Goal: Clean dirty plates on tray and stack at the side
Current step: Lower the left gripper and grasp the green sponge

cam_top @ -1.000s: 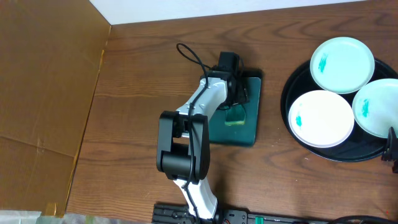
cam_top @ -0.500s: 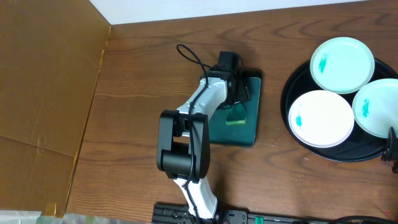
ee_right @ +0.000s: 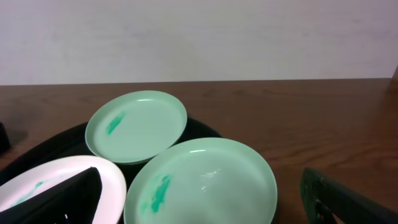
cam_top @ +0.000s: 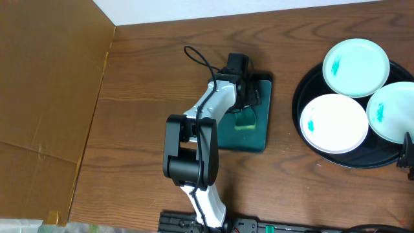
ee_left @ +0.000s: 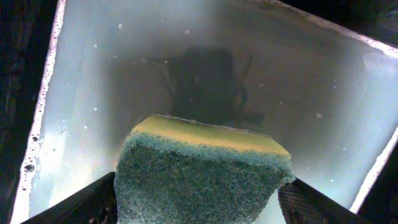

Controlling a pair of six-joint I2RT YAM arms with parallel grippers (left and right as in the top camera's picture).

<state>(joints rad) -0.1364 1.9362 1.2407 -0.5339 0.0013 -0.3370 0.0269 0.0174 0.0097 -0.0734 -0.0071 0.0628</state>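
From overhead, the left gripper [cam_top: 246, 109] hangs over the small tray [cam_top: 262, 137] in mid-table, right above the sponge [cam_top: 244, 124]. The tray [cam_top: 299, 90] sits well apart at the right edge with all three plates [cam_top: 334, 123] on it, none stacked at the side yet. The right gripper [cam_top: 407, 155] shows only as a dark tip at the tray's near rim. The step in hand looks like picking up the sponge. In the left wrist view the sponge [ee_left: 202, 177] shows its green scrub side nearest the camera, with the yellow foam behind. It fills the gap between the two fingers [ee_left: 93, 202]. The jaws stand wide on either side of it, but whether they press it or only flank it I cannot tell. To do this well I would close squarely on the sponge's sides, low enough to catch the foam and not just the scrub layer. Then I would lift straight up off the wet, bubble-flecked bottom, so the sponge neither slips nor drags the small tray. A hard squeeze would likely wring water out, so a firm, modest grip seems better. In the right wrist view the right gripper [ee_right: 199, 186] is spread wide with nothing between its fingers, hovering just over the plates [ee_right: 137, 127]. These are small, round and shallow. Two read pale green here and the one at lower left whiter, each with a teal smear off to one side. They lie flat and close together on the glossy black tray [ee_right: 37, 149]; whether any rims overlap I cannot tell.
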